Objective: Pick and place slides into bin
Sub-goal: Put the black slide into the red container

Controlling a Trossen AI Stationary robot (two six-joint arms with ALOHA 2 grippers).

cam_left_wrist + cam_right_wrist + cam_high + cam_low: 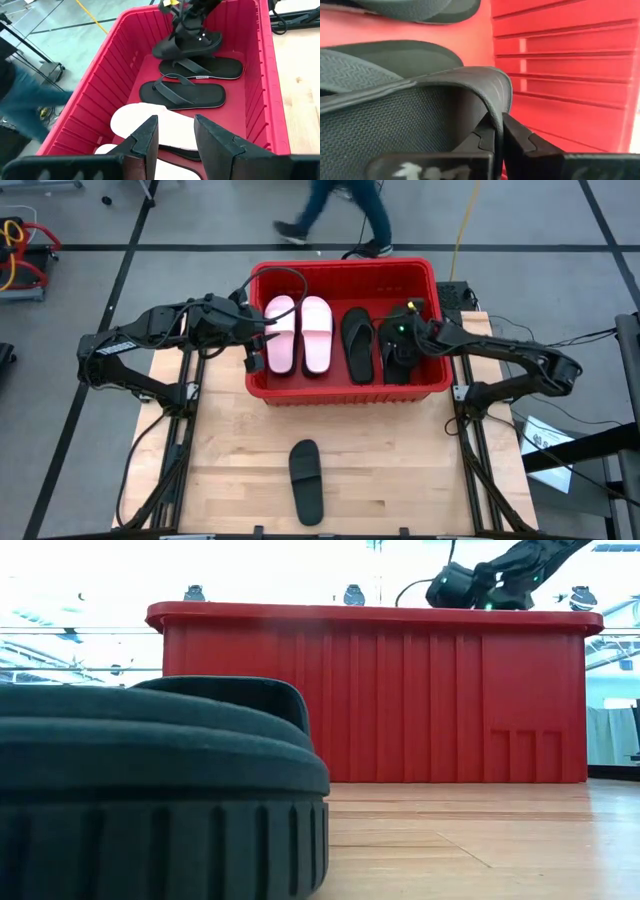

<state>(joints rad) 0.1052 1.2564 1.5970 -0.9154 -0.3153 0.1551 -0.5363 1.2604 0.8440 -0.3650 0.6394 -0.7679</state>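
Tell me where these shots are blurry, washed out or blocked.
High view: evenly lit, but the person walking behind the bin is motion-smeared. Low view: a black slide looms soft against the lens, and the room behind is blown out white. Left wrist view: the person at the edge is blurred. Right wrist view: the gripped slide's band blocks the lower left of the frame.

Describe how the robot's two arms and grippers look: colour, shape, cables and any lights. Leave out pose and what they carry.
Both arms are dark, built of slim jointed links. A black cable loops above the left arm. The left gripper has two flat, wedge-shaped black fingers. A small green light glows on the right arm near the right gripper, whose fingers are black and blocky.
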